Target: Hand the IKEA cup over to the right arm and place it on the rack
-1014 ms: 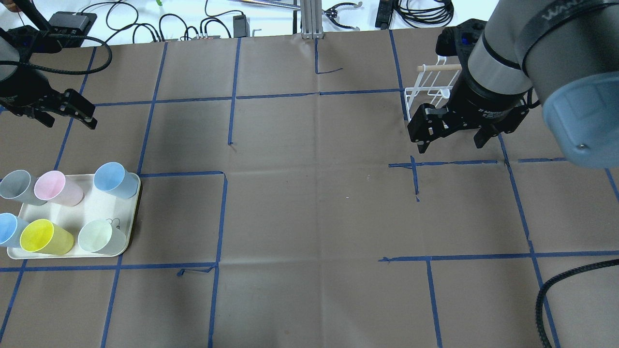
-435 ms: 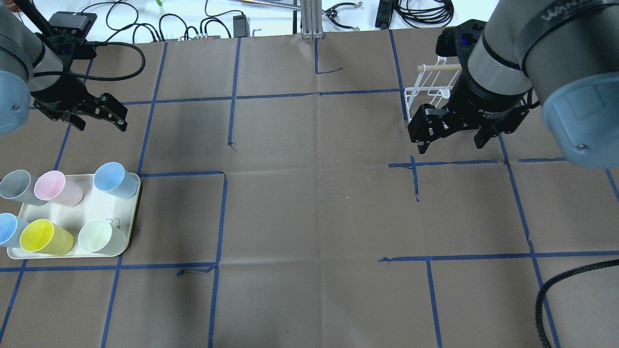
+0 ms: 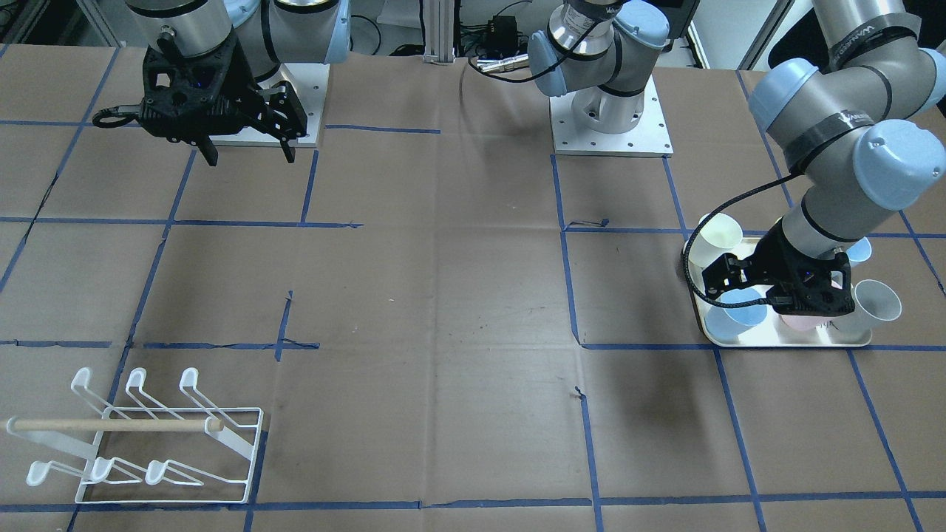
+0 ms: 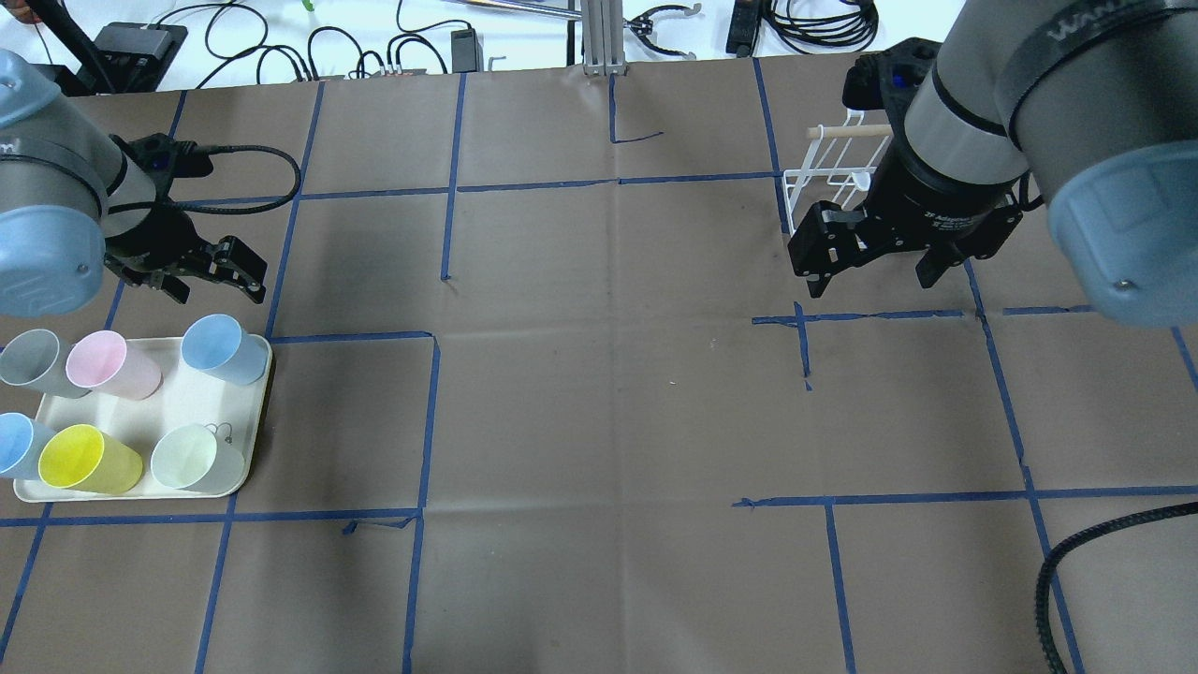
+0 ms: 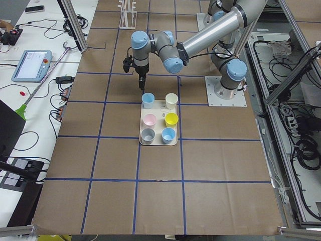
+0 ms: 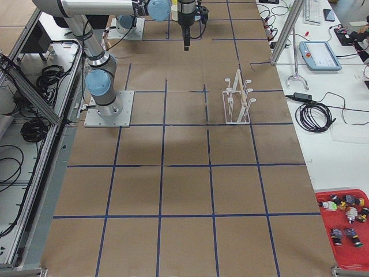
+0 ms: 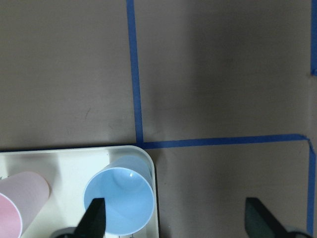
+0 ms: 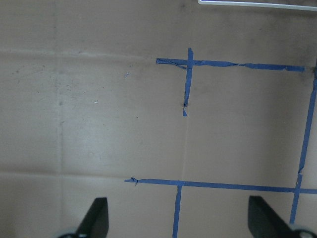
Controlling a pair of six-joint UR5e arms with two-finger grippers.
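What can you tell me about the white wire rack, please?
The rack is white wire: a rectangular base, two rows of slanted prongs ending in loops, and a light wooden dowel across. It stands upright on the brown table, at the robot's right. All prongs are bare; only the table touches it.

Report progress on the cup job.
Done: nothing yet; the rack holds no cup and six cups sit on the tray. In hand: the left gripper hovers open by the blue cup, not around it. Left: grasp, hand over to the open right gripper near the rack, then hang it.
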